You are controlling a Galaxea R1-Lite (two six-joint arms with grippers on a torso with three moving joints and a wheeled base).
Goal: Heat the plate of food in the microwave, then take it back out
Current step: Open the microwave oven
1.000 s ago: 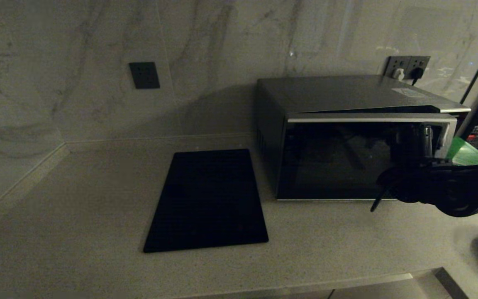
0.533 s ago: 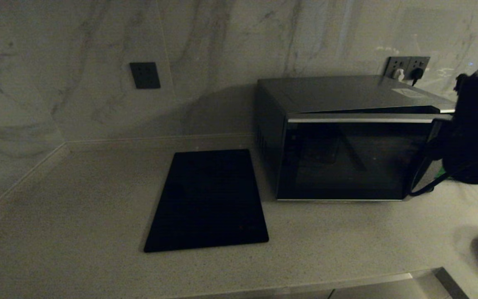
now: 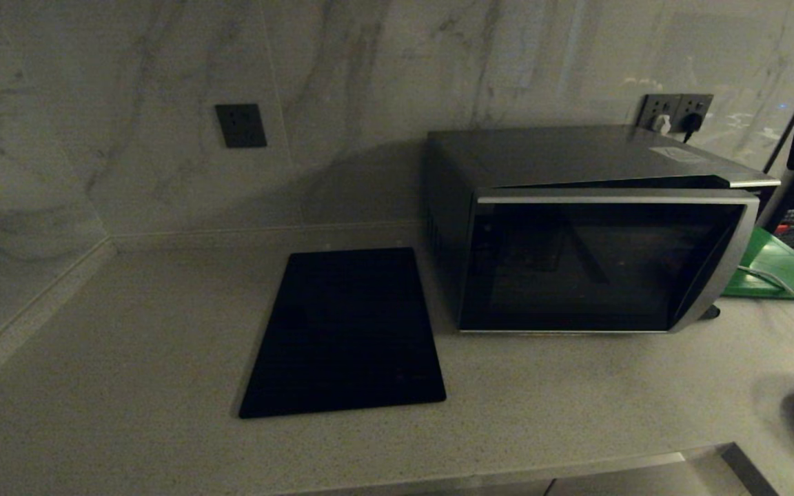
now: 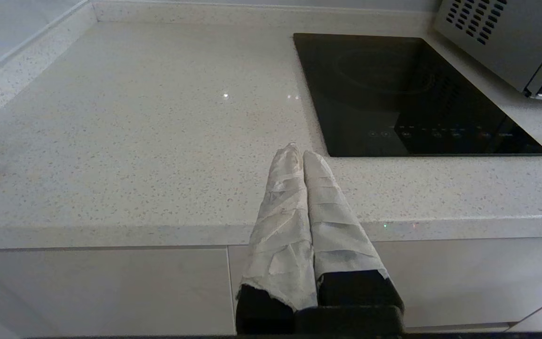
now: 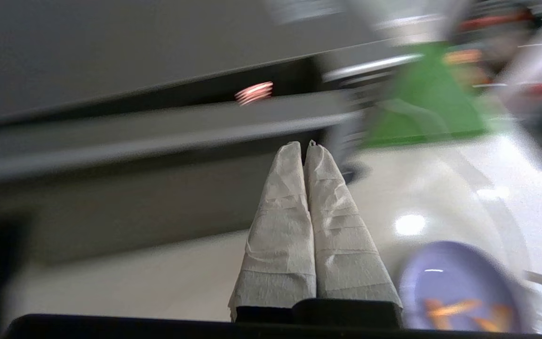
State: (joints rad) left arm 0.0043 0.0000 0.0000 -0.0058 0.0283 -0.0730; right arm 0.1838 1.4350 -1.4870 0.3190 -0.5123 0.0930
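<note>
Lilac plate of food (image 5: 459,287) lies on the counter beside the closed right hand (image 5: 306,146).

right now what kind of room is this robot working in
Most likely a home kitchen: a microwave stands on a pale stone counter beside a flat black cooktop, with a marble-look wall and power sockets behind.

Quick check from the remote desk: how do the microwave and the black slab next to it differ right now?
The microwave is a tall box standing on the counter; the black slab lies flat, level with the surface. The microwave has silver trim around its dark glass door, which sits slightly ajar at the top right; the slab is plain black with faint touch marks along one edge. The slab lies to the microwave's left. Both are dark and glossy.
</note>
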